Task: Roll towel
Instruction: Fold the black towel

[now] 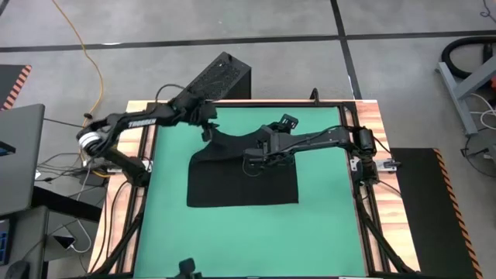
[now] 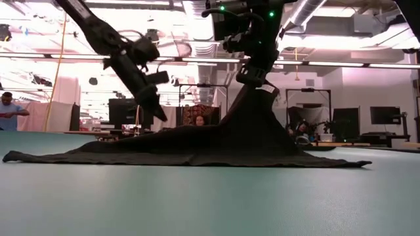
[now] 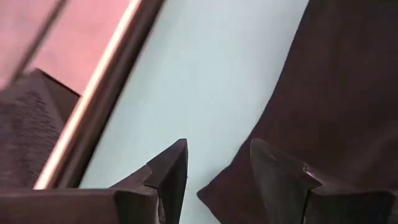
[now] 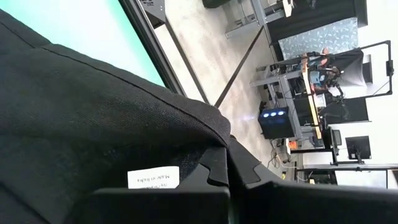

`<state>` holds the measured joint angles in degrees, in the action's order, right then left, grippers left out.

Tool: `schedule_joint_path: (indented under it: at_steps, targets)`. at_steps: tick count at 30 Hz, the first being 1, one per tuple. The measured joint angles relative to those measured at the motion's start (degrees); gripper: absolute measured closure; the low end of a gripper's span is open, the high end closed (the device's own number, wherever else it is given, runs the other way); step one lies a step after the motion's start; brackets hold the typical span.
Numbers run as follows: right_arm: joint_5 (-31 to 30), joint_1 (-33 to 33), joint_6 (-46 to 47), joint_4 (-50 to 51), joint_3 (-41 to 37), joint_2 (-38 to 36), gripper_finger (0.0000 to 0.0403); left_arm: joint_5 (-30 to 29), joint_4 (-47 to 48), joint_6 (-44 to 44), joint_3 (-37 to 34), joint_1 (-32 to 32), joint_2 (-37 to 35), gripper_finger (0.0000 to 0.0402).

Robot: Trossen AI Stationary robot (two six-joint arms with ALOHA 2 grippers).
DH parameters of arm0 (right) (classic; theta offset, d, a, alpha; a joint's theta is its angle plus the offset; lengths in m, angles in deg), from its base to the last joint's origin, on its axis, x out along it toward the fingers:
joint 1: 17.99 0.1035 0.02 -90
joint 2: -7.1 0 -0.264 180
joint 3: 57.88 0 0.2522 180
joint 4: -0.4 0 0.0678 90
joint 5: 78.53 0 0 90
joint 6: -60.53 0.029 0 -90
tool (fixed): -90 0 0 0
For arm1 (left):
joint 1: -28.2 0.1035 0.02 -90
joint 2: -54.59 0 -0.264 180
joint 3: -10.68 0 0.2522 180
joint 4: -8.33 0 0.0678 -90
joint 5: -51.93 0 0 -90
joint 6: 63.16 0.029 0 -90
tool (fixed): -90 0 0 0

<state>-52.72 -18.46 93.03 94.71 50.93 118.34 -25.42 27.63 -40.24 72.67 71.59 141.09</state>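
Towel [image 1: 242, 182] lies partly on mat [image 1: 325, 232]; right gripper [image 1: 260, 153] clamped on its far edge, lifting it; left gripper [image 1: 208, 122] apart over far-left corner, nearer

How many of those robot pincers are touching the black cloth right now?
1 for certain. The right pincer is pinching the towel and lifting it into a peak. The left pincer hovers open at the towel's far left corner; contact there cannot be seen.

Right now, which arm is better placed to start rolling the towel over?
The right. Its gripper is shut on the towel, lifting it into a peak off the green mat. The left gripper is open at the towel's corner, gripping nothing.
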Motion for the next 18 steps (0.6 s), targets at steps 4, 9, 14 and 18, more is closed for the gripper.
schedule_joint_path:
  at_steps: [4, 9, 14, 18]
  targets:
    - [0.03, 0.03, -0.04, 0.01, 0.00, 0.00, 0.0401, 1.33, 0.10, 3.09, 2.91, 1.97, 6.66, 0.0236]
    - [0.13, 0.07, -0.16, 0.02, 0.00, 0.00, 0.0401, 3.31, 0.52, 5.10, 5.43, 3.32, 12.24, 0.0236]
    - [0.30, 0.07, -0.15, 0.00, 0.00, 0.01, 0.0401, 1.32, 1.61, 7.42, 5.61, 3.41, 14.60, 0.0236]
    - [0.30, 0.07, -0.15, 0.02, 0.00, 0.02, 0.0401, 1.09, 4.18, 8.50, 5.63, 3.53, 14.88, 0.0236]
